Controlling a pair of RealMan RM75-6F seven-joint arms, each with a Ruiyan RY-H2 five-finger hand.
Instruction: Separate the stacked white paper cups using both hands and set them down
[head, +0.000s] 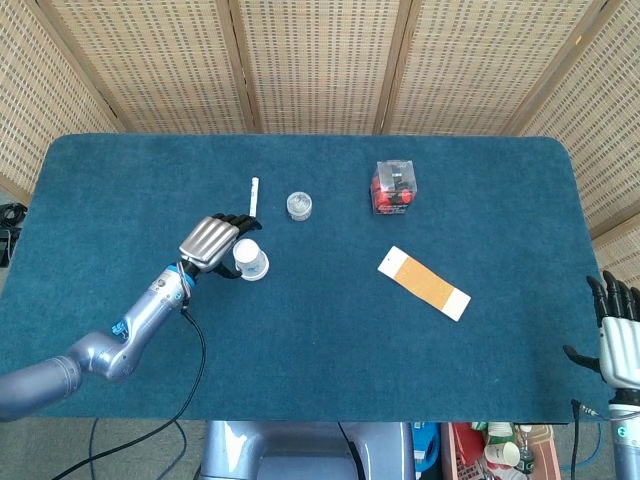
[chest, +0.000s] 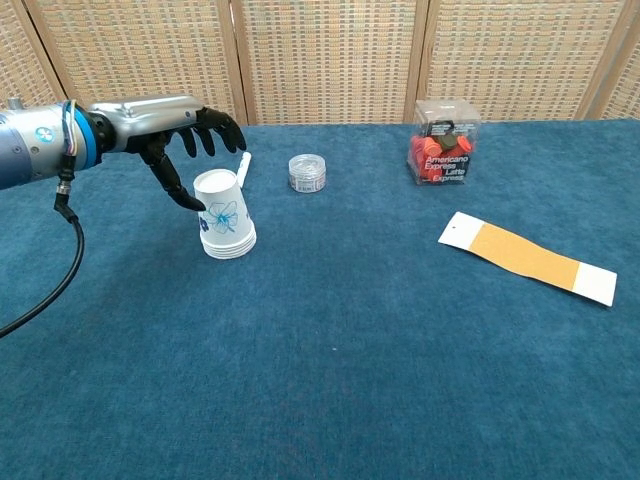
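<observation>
A stack of white paper cups with a blue flower print stands upside down on the blue table, left of centre. My left hand hovers just left of and above the stack, fingers spread and curved over it, its thumb tip at the cup's side; whether it touches is unclear. It holds nothing. My right hand is at the table's right front corner, far from the cups, fingers apart and empty; the chest view does not show it.
A white marker lies just behind the cups. A small clear round jar sits to their right. Farther right are a clear box of red capsules and an orange and white strip.
</observation>
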